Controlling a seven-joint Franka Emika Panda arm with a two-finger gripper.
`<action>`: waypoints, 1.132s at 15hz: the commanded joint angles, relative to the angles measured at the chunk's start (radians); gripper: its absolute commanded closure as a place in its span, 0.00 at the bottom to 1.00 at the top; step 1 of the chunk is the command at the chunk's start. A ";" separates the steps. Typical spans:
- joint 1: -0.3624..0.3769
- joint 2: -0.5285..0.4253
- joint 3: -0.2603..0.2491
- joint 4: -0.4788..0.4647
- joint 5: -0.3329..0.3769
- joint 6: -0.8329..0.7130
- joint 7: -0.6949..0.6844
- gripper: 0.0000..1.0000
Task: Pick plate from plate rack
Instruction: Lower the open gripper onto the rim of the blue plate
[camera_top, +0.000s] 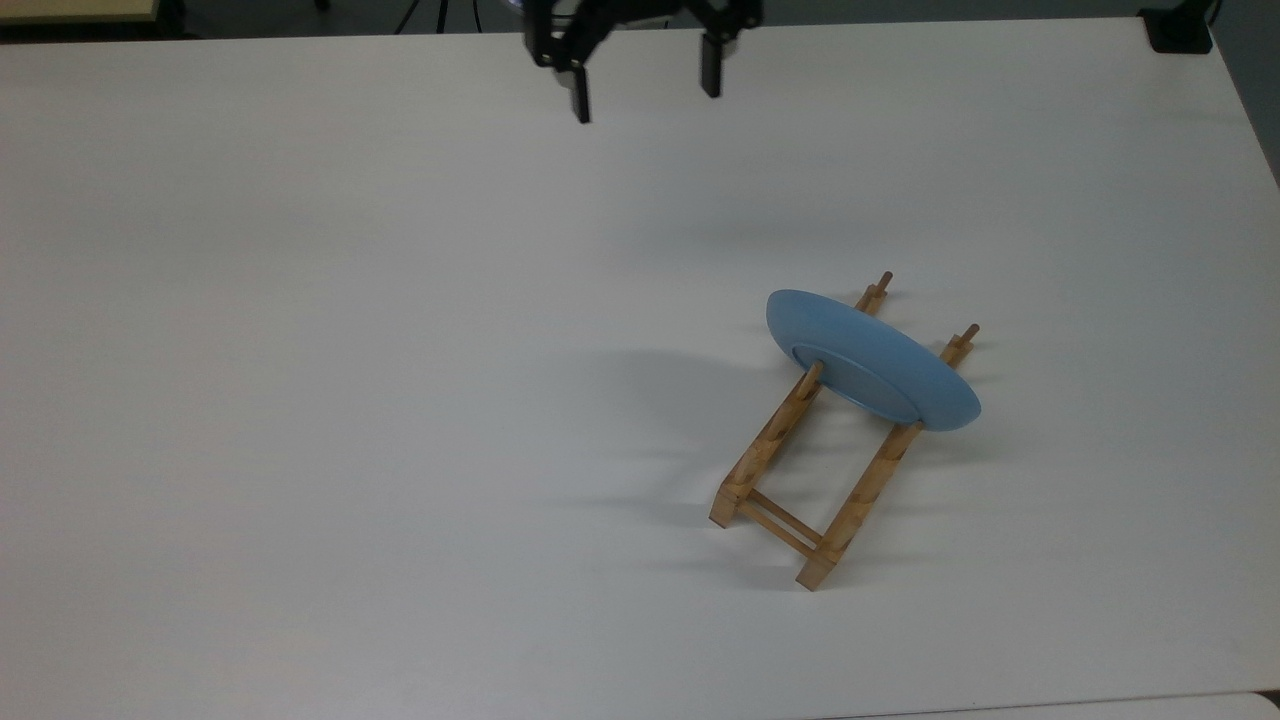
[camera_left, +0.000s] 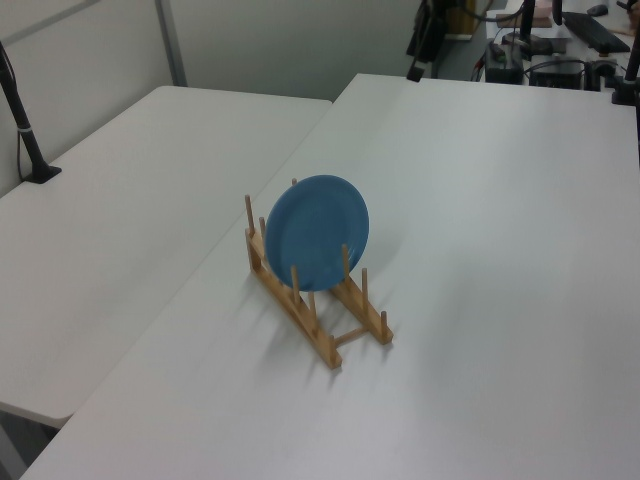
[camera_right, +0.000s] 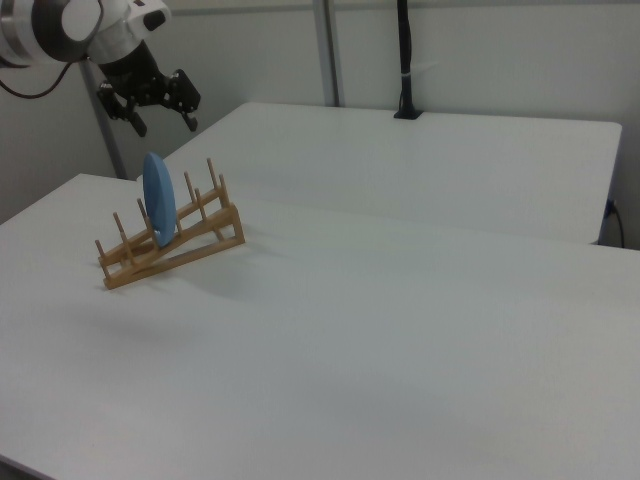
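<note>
The light-blue plate (camera_top: 870, 360) stands on edge in the wooden plate rack (camera_top: 770, 445), leaning between upright pegs near the rack's far end. In the left view the plate (camera_left: 318, 232) shows its round face above the rack (camera_left: 310, 320). My gripper (camera_top: 645, 92) hangs open over the table's far edge, well away from the plate, up and to the top view's left of it, with nothing between its black fingers. In the right view the gripper (camera_right: 163, 120) hovers above and behind the plate (camera_right: 158, 212) and rack (camera_right: 195, 245). In the left view the gripper (camera_left: 420, 55) is at the top.
The white table (camera_top: 350, 400) stretches wide around the rack. A second white table (camera_left: 120, 200) adjoins it, with a black clamped post (camera_left: 25, 130) at its edge. A black object (camera_top: 1180, 30) sits at the top view's top right corner.
</note>
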 joint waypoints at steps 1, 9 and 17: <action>0.086 0.036 -0.006 0.006 -0.094 0.105 0.146 0.00; 0.177 0.243 0.062 0.004 -0.567 0.321 0.691 0.01; 0.200 0.307 0.077 0.013 -0.636 0.346 0.789 0.09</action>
